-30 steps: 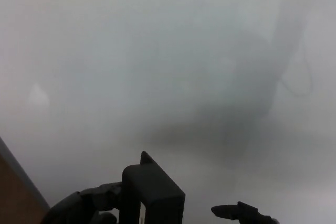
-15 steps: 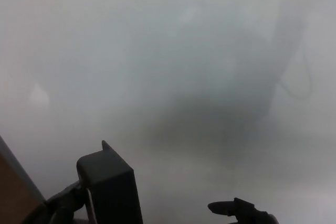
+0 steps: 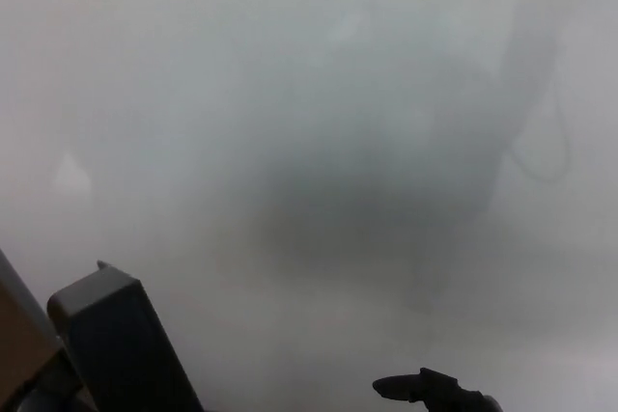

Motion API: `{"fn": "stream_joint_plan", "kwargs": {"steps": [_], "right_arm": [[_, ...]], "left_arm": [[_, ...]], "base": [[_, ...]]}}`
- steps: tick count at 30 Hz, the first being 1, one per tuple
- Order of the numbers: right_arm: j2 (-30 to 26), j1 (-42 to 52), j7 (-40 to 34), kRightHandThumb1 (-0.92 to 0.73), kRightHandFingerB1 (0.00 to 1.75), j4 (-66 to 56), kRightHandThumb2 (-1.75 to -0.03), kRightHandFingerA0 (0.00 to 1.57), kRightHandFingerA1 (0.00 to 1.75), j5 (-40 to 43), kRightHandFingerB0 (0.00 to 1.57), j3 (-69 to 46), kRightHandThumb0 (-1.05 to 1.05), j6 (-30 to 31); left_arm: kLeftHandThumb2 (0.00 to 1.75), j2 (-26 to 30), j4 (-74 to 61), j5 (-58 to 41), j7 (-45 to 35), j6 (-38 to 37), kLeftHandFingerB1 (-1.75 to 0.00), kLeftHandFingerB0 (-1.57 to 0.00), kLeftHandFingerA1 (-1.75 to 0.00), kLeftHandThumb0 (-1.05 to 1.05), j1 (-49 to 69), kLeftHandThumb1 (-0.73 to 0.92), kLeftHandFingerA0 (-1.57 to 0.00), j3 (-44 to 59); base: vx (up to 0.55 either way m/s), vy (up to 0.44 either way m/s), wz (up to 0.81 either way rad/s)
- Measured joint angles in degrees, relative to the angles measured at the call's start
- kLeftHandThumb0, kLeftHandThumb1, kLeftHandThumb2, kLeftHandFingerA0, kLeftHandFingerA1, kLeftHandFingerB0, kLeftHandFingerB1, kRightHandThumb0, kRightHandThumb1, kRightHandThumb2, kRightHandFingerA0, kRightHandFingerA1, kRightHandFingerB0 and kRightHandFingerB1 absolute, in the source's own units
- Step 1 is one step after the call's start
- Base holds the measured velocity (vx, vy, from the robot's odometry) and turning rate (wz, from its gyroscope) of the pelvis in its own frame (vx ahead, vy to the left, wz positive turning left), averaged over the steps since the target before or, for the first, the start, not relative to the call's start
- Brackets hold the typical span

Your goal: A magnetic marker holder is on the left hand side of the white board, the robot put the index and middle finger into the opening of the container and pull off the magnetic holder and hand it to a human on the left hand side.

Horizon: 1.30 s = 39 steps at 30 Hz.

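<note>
Holder off the whiteboard [image 3: 319, 94]
We see the magnetic holder [image 3: 121, 349] low left, toward the human's side; left robot hand partly seen, holding it, right robot hand [image 3: 430, 391] state indeterminable.

Glossy whiteboard [image 3: 309, 94] fills the view (blurred grey reflections), brown edge [image 3: 14, 335] lower left

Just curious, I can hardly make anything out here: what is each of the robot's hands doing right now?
Left hand: partly visible, holding the dark marker holder at lower left.
Right hand: only its tip shows at the bottom edge; open or closed cannot be told.
</note>
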Motion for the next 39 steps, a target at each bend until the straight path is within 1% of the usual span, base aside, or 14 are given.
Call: {"fn": "stream_joint_plan", "kwargs": {"steps": [7, 9, 10, 13, 14, 15, 18, 19, 22, 23, 34, 35, 37, 39], "right_arm": [[0.0, -0.1, -0.2, -0.68, 0.47, 0.0, -0.61, 0.83, 0.52, -0.8, 0.68, 0.5, -0.41, 0.3], [0.0, -0.1, -0.2, -0.68, 0.47, 0.0, -0.61, 0.84, 0.52, -1.0, 0.69, 0.6, -0.41, 0.4], [0.0, -0.2, -0.2, -0.67, 0.47, 0.0, -0.60, 0.84, 0.52, -1.1, 0.69, 0.7, -0.41, 0.5], [0.0, -0.3, -0.3, -0.67, 0.47, 0.0, -0.60, 0.84, 0.52, -1.3, 0.69, 0.8, -0.41, 0.7], [-0.1, -0.3, -0.4, -0.67, 0.47, 0.0, -0.60, 0.84, 0.52, -1.5, 0.69, 0.9, -0.41, 0.7], [-0.1, -0.4, -0.4, -0.67, 0.47, 0.0, -0.60, 0.85, 0.52, -1.5, 0.69, 1.0, -0.40, 0.8], [-0.1, -0.6, -0.7, -0.67, 0.47, 0.0, -0.60, 0.84, 0.52, -1.9, 0.69, 1.3, -0.41, 0.9], [-0.1, -0.6, -0.7, -0.67, 0.47, 0.0, -0.60, 0.84, 0.52, -2.0, 0.70, 1.3, -0.41, 1.0], [-0.2, -0.8, -1.0, -0.67, 0.47, 0.0, -0.60, 0.83, 0.52, -2.3, 0.70, 1.5, -0.41, 1.2], [-0.2, -0.9, -1.1, -0.67, 0.47, 0.0, -0.60, 0.84, 0.52, -2.4, 0.70, 1.6, -0.40, 1.3], [-0.7, -2.1, -2.0, -0.67, 0.47, 0.1, -0.60, 0.84, 0.53, -3.4, 0.69, 2.3, -0.38, 2.7], [-0.8, -2.2, -2.1, -0.67, 0.48, 0.1, -0.60, 0.84, 0.53, -3.4, 0.69, 2.3, -0.38, 2.8], [-1.1, -2.6, -2.5, -0.67, 0.48, 0.1, -0.60, 0.84, 0.53, -3.7, 0.69, 2.5, -0.38, 3.2], [-1.5, -2.9, -2.7, -0.66, 0.48, 0.1, -0.60, 0.85, 0.53, -4.0, 0.69, 2.7, -0.38, 3.6]], "left_arm": [[0.56, -0.1, 0.4, -5.6, 0.0, 1.3, -0.56, -0.92, -0.82, -0.45, -0.1, 0.53, -1.01, 2.4], [0.86, -0.1, 0.6, -7.1, 0.0, 1.7, -0.64, -0.81, -0.78, -0.49, -0.2, 0.43, -0.90, 3.0], [0.56, 0.0, 0.9, -8.0, 0.0, 2.0, -0.43, -0.75, -0.48, -0.50, -0.3, 0.47, -0.85, 3.3], [0.56, 0.1, 1.4, -10.1, -0.3, 2.7, -0.38, -0.57, -0.45, -0.47, -0.7, 0.48, -0.77, 4.1], [0.54, 0.1, 1.5, -11.1, -0.4, 3.0, -0.33, -0.31, -0.50, -0.47, -1.0, 0.42, -0.72, 4.4], [0.78, 0.1, 1.7, -11.6, -0.4, 3.2, -0.35, -0.08, -0.47, -0.77, -1.1, 0.41, -0.41, 4.6], [0.82, 0.0, 1.8, -14.3, -0.8, 3.8, -0.22, -0.09, -0.41, -0.92, -1.5, 0.50, -0.32, 4.9], [0.83, 0.0, 1.8, -14.8, -0.8, 3.9, -0.50, -0.01, -0.47, -0.39, -1.5, 0.09, 0.00, 5.0], [0.84, 0.0, 1.8, -16.8, -1.3, 4.4, -0.50, 0.00, -0.48, -0.39, -1.6, 0.12, 0.00, 5.1], [0.60, 0.0, 1.8, -17.9, -1.6, 4.8, -0.29, -0.12, -0.31, -0.96, -1.7, 0.57, -0.19, 5.1], [0.59, -0.1, 1.8, -25.4, -4.8, 6.2, -0.30, -0.16, -0.31, -0.96, -2.1, 0.58, -0.20, 4.7], [0.82, -0.1, 1.8, -26.0, -5.1, 6.3, -0.38, -0.14, -0.38, -0.93, -2.2, 0.46, -0.16, 4.7], [0.82, -0.1, 1.8, -28.0, -6.3, 6.3, -0.38, -0.14, -0.38, -0.93, -2.6, 0.46, -0.16, 4.5], [0.58, 0.0, 1.8, -29.7, -7.5, 6.3, -0.31, -0.20, -0.32, -0.93, -2.8, 0.56, -0.26, 4.4]], "base": [[0.00, 0.000, 0.00], [0.00, 0.000, 0.00], [0.00, 0.000, 0.00], [0.00, 0.000, 0.00], [0.00, 0.000, 0.00], [0.00, 0.000, 0.00], [0.00, 0.000, 0.00], [0.00, 0.000, 0.00], [0.00, 0.000, 0.00], [0.00, 0.000, 0.00], [0.00, 0.000, 0.00], [0.00, 0.000, 0.00], [0.00, 0.000, 0.00], [0.00, 0.000, 0.00]]}}
